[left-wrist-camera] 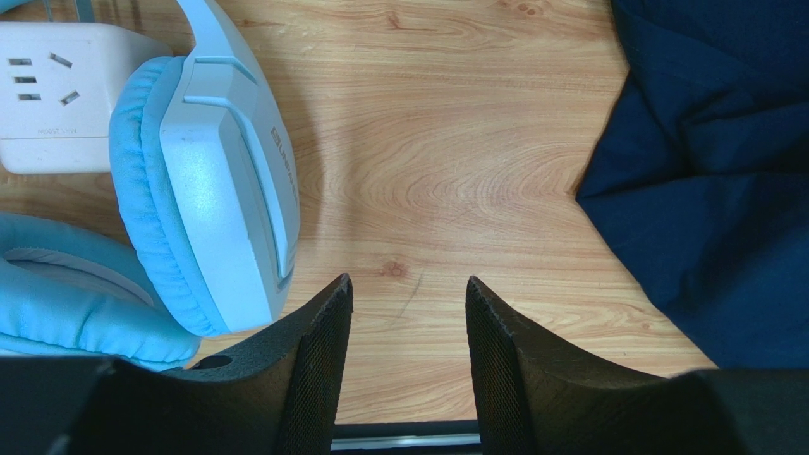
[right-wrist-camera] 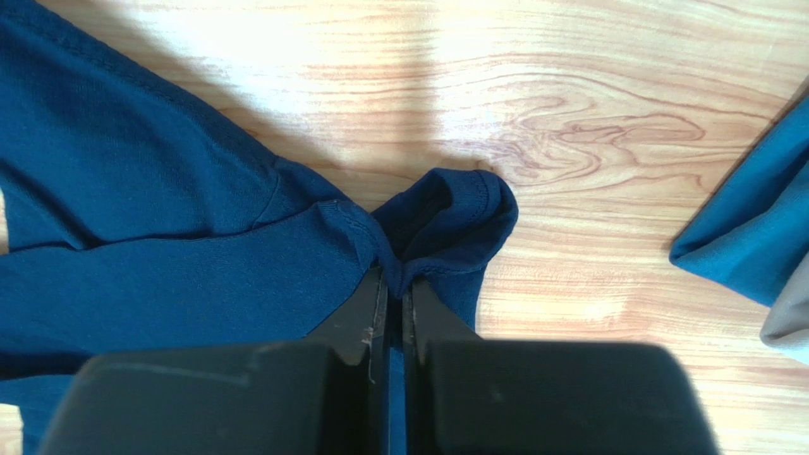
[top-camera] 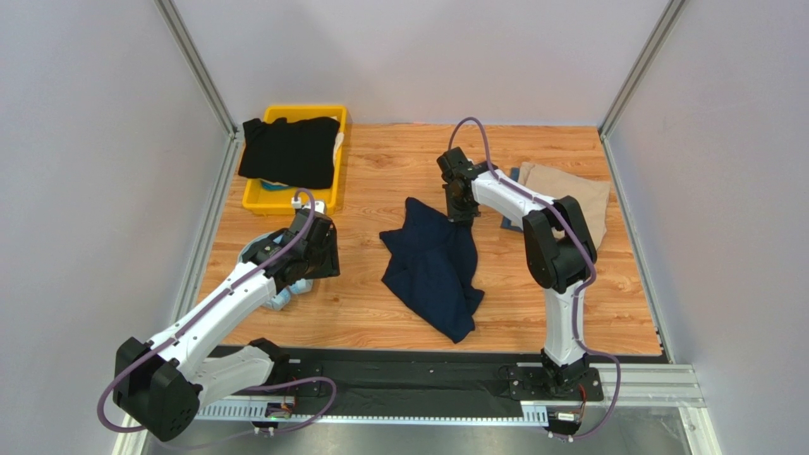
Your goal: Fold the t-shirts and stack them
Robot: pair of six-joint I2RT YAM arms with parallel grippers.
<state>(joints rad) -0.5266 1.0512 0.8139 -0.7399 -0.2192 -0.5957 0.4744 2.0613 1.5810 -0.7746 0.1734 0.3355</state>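
Note:
A crumpled dark navy t-shirt [top-camera: 432, 265] lies mid-table. My right gripper [top-camera: 462, 210] is at its far upper edge. In the right wrist view that gripper [right-wrist-camera: 394, 284] is shut on a pinched fold of the navy t-shirt's [right-wrist-camera: 171, 246] hem. The tan t-shirt [top-camera: 570, 194] lies folded at the back right. A black t-shirt [top-camera: 290, 152] drapes over the yellow bin [top-camera: 256, 199]. My left gripper [top-camera: 318, 256] hovers left of the navy t-shirt [left-wrist-camera: 703, 190]. Its jaws [left-wrist-camera: 408, 294] are open over bare wood and hold nothing.
Light blue headphones [left-wrist-camera: 218, 190] sit just left of my left gripper, beside a white power strip [left-wrist-camera: 57, 104]. A blue cloth [right-wrist-camera: 750, 237] shows under the tan t-shirt's edge [right-wrist-camera: 788, 327]. Metal frame posts and grey walls border the wooden table [top-camera: 380, 171].

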